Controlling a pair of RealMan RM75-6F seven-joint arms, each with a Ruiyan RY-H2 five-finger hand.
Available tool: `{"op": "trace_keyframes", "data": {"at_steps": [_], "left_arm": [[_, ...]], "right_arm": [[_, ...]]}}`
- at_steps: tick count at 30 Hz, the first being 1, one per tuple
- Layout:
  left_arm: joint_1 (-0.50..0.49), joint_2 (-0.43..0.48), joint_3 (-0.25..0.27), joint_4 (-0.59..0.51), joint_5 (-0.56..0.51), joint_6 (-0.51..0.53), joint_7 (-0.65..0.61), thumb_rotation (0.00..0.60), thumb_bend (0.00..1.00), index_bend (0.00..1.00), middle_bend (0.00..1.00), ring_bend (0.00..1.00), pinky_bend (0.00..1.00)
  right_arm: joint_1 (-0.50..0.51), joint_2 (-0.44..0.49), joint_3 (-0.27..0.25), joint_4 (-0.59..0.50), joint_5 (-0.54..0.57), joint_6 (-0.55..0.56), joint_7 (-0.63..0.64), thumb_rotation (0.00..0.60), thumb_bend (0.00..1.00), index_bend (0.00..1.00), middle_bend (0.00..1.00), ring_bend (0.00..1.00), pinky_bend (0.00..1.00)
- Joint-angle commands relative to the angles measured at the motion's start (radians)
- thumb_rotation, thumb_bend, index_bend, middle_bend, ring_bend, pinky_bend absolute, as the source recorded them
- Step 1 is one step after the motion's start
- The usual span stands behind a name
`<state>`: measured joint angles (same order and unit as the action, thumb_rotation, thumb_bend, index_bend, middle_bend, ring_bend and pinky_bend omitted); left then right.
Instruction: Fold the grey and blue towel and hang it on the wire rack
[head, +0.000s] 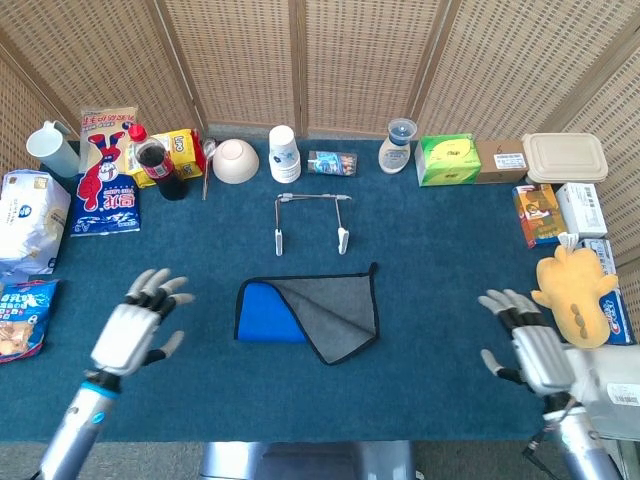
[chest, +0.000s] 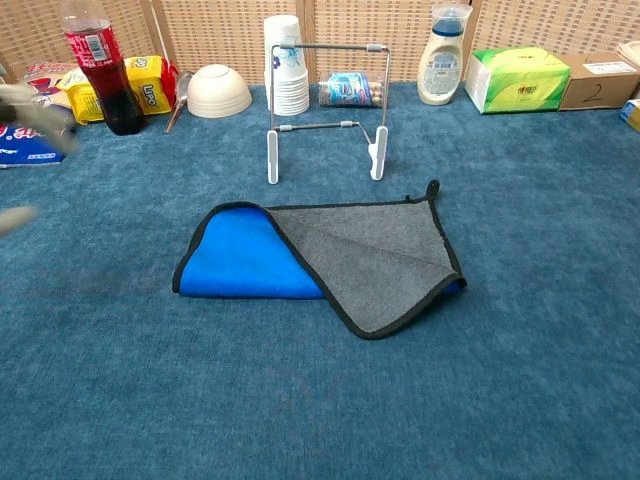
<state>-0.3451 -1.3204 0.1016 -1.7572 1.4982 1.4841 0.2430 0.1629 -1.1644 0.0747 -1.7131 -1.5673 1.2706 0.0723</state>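
The grey and blue towel (head: 310, 313) (chest: 330, 258) lies partly folded on the blue table, grey flap over the blue side, black loop at its far right corner. The wire rack (head: 311, 221) (chest: 324, 108) stands upright just behind it. My left hand (head: 135, 325) hovers well to the left of the towel, fingers spread and holding nothing; in the chest view only its blurred fingertips (chest: 18, 215) show at the left edge. My right hand (head: 527, 345) is over the table's right part, fingers spread, nothing in it.
Along the back stand a cola bottle (chest: 96, 68), bowl (chest: 219, 91), paper cup stack (chest: 285, 66), white bottle (chest: 444, 42), green tissue box (chest: 512, 78) and cardboard box (head: 500, 160). Snack bags (head: 107, 172) line the left edge. Boxes and a yellow plush toy (head: 574, 293) sit at right.
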Motion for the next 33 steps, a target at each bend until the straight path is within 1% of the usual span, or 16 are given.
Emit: {"op": "trace_keyframes", "data": {"at_steps": [1,5,12,24,33], "left_arm": [[0.068,0.046,0.036,-0.003,0.029,0.06,-0.053,0.6,0.23,0.29,0.2,0.0,0.0],[0.103,0.06,0.037,0.002,0.057,0.094,-0.083,0.6,0.23,0.29,0.2,0.0,0.0],[0.116,0.07,0.009,-0.004,0.112,0.11,-0.099,0.6,0.23,0.29,0.2,0.0,0.0],[0.123,0.089,-0.04,-0.016,0.138,0.1,-0.126,0.6,0.23,0.29,0.2,0.0,0.0],[0.128,0.082,-0.057,-0.017,0.142,0.074,-0.137,0.6,0.23,0.29,0.2,0.0,0.0]], "right_arm": [[0.048,-0.027,-0.007,-0.013,-0.02,-0.053,-0.034,0.6,0.33,0.14,0.11,0.0,0.0],[0.107,-0.065,-0.014,-0.019,-0.035,-0.125,-0.1,0.6,0.31,0.14,0.1,0.0,0.0],[0.169,-0.148,-0.014,-0.007,-0.045,-0.174,-0.207,0.6,0.3,0.12,0.1,0.0,0.0],[0.236,-0.252,-0.012,0.057,-0.037,-0.205,-0.313,0.6,0.25,0.11,0.09,0.0,0.0],[0.265,-0.336,-0.027,0.14,-0.049,-0.199,-0.392,0.6,0.24,0.1,0.08,0.0,0.0]]}}
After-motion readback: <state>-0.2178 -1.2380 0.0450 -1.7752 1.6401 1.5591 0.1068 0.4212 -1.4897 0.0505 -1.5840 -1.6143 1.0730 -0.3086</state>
